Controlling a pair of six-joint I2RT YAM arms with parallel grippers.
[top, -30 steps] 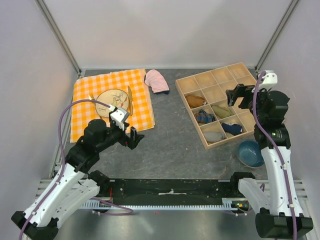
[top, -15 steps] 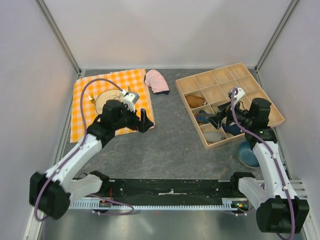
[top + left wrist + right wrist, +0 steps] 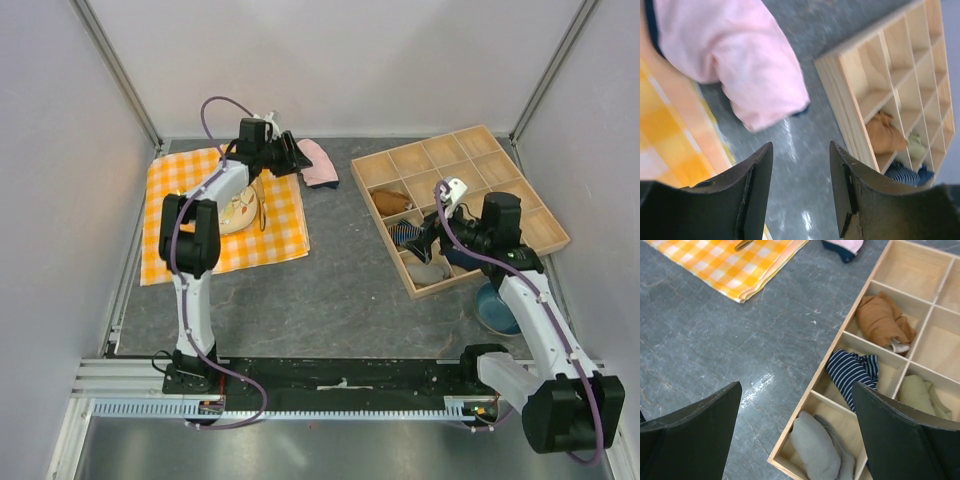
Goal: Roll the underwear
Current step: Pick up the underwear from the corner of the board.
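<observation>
We are at the opening step, the approach: the underwear is not yet gripped and no rolling has begun. It lies in a loose pink heap at the far side of the table, against the far right corner of the orange checked cloth and short of the wooden tray. Our left arm is stretched far out, and the left gripper hovers just beside the garment. In the wrist view its jaws stand apart with only bare table between them and nothing clamped, the pink fabric lying just ahead of the tips. Our right gripper hangs over the tray's near compartments, jaws spread wide and empty, above the rolled garments stored there. We judge that the next move calls for lowering the left jaws onto a free edge of the fabric, pinching it, and drawing the piece onto open table where it can be flattened. The soft cloth may bunch rather than spread, so the right arm will likely need to come across to pin one side.
</observation>
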